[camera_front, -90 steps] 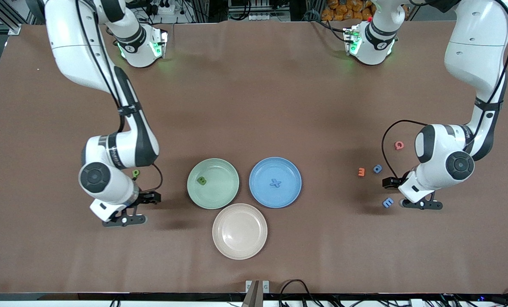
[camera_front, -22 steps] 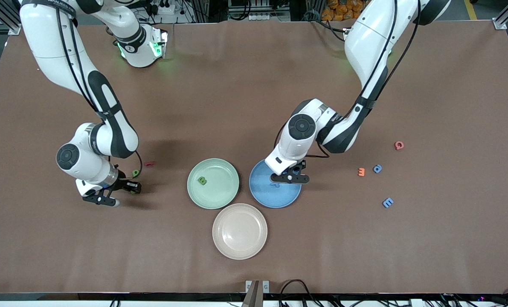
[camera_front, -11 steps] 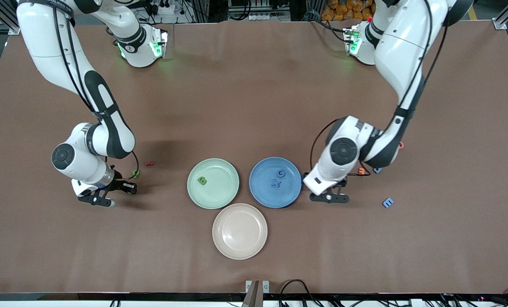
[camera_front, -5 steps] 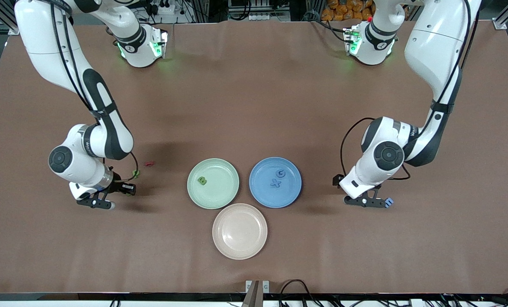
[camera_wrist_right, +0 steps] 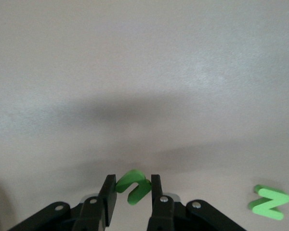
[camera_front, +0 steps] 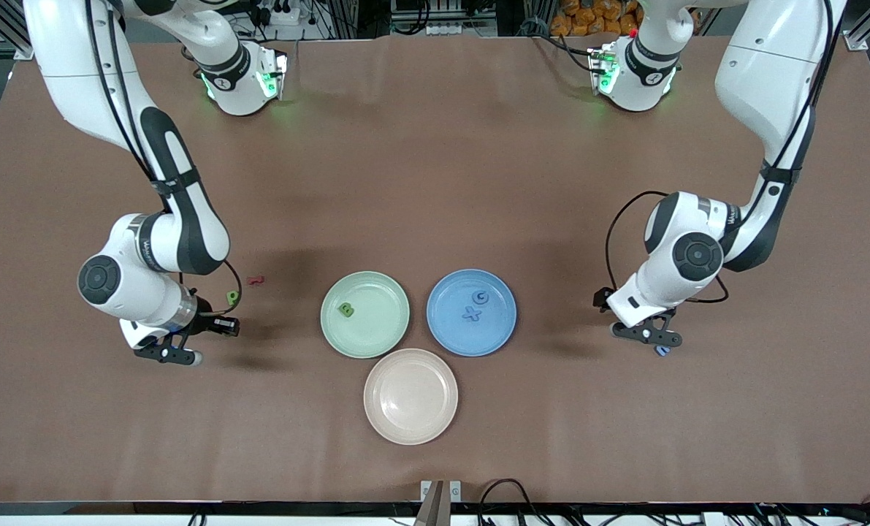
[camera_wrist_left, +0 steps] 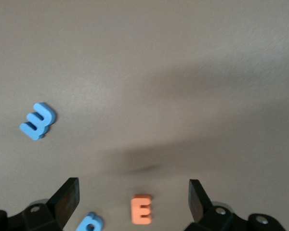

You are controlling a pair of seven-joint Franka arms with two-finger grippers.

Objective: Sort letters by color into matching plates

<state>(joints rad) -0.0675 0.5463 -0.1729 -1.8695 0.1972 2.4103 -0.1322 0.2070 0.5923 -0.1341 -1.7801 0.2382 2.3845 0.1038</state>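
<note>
Two grippers, two separate risks.

Right gripper (camera_wrist_right: 132,180): pressed together on a small green letter (camera_wrist_right: 135,190), pinching only a slim curl of foam right at the fingertips. Could lose it to a slip or a twist on the way to the green plate (camera_front: 326,315), which sits well apart from the hand toward the table's middle. Could also drop short, or land it in the cream plate (camera_front: 376,372) just beside that one. Near the hand on the table: a second green letter (camera_wrist_right: 269,202), easily knocked by a low pass. Already in the green plate: a third green letter (camera_front: 345,310).

Left gripper (camera_wrist_left: 131,187): spread wide, holding nothing, over bare table. Frames an orange letter (camera_wrist_left: 141,210) in the gap between its fingers, wrong colour for either plate; risks grabbing that one if closed here. Blue pieces nearby: a blue letter (camera_wrist_left: 90,223) close to one finger, a farther blue letter (camera_wrist_left: 37,121) off to the side. Needs centring over a blue one before closing, or risks shoving it away with a finger. Well apart from this hand: the blue plate (camera_front: 506,314), holding a plus sign (camera_front: 471,315) and a round blue letter (camera_front: 482,296).
</note>
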